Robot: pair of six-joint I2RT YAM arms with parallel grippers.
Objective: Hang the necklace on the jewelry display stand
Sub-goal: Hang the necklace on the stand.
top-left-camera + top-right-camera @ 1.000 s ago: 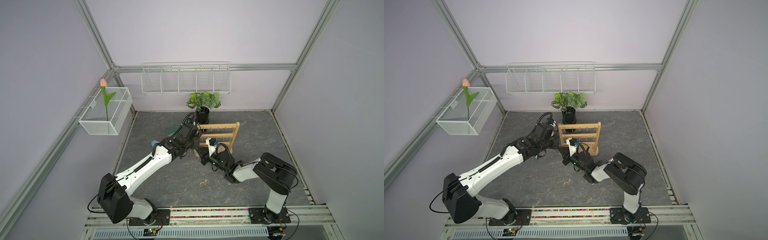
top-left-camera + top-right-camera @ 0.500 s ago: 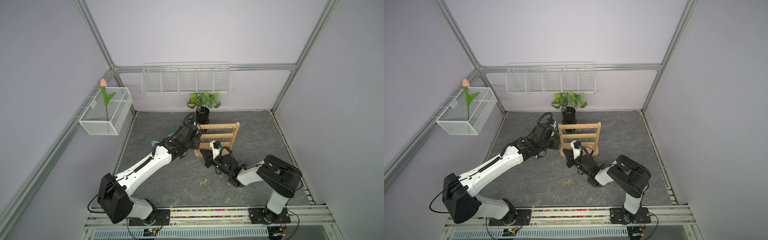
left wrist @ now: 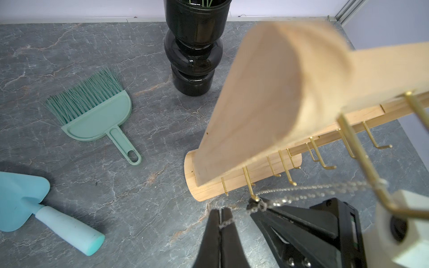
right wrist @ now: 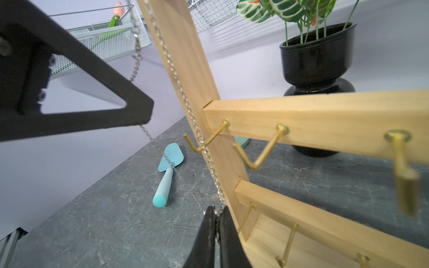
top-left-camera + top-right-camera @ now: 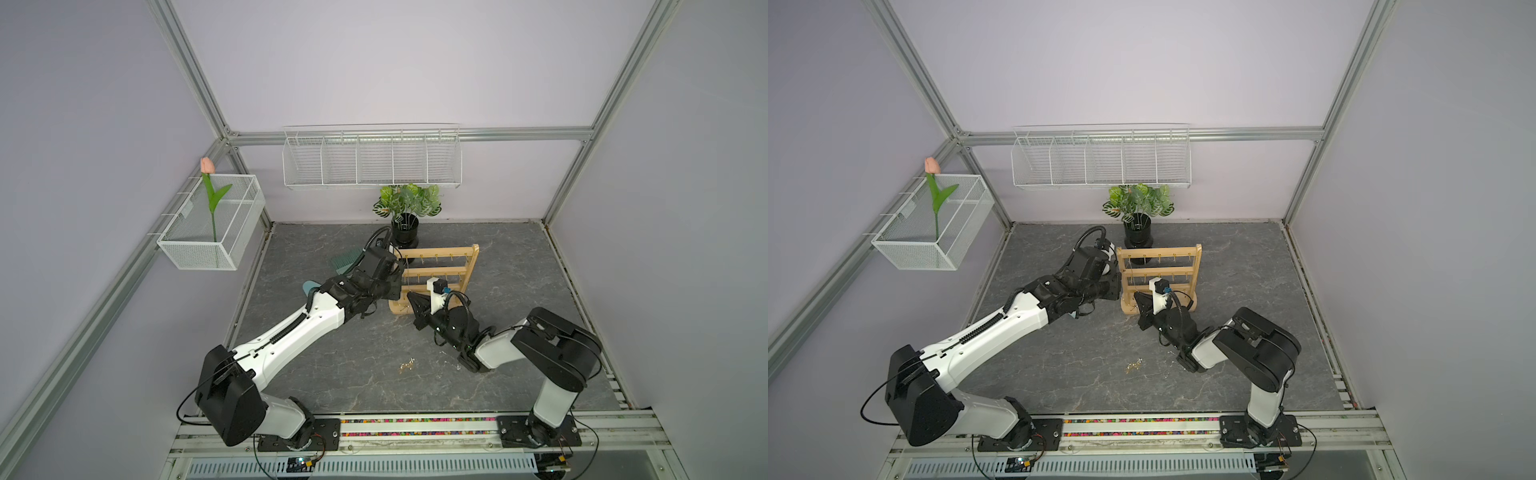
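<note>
With the left fingers (image 3: 214, 222) and right fingers (image 4: 209, 225) both pinching the necklace (image 4: 182, 92), overpulling could yank it off the hook (image 4: 197, 148) or tip the stand (image 4: 313, 116).

Tabletop (image 5: 519, 257): grey, marble-veined. Bearings are read from its centre in a top view.

- 12 o'clock: black pot (image 5: 404, 232), upright near the back wall, carrying a green variegated plant (image 5: 409, 201).
- Between 10 and 11 o'clock: green hand brush (image 3: 97, 116), lying flat, bristles toward the back wall, near the pot but apart from it.
- Between 9 and 10 o'clock: light blue trowel (image 3: 46, 213), lying flat, apart from the brush.
- 6 o'clock: small gold-coloured item (image 5: 407, 365), too small to identify.
- Back wall, 12 o'clock: long white wire basket (image 5: 372, 166), divided into compartments.
- Left wall, 10 o'clock: white mesh basket (image 5: 199, 253) holding one pink tulip (image 5: 207, 166), upright.
</note>
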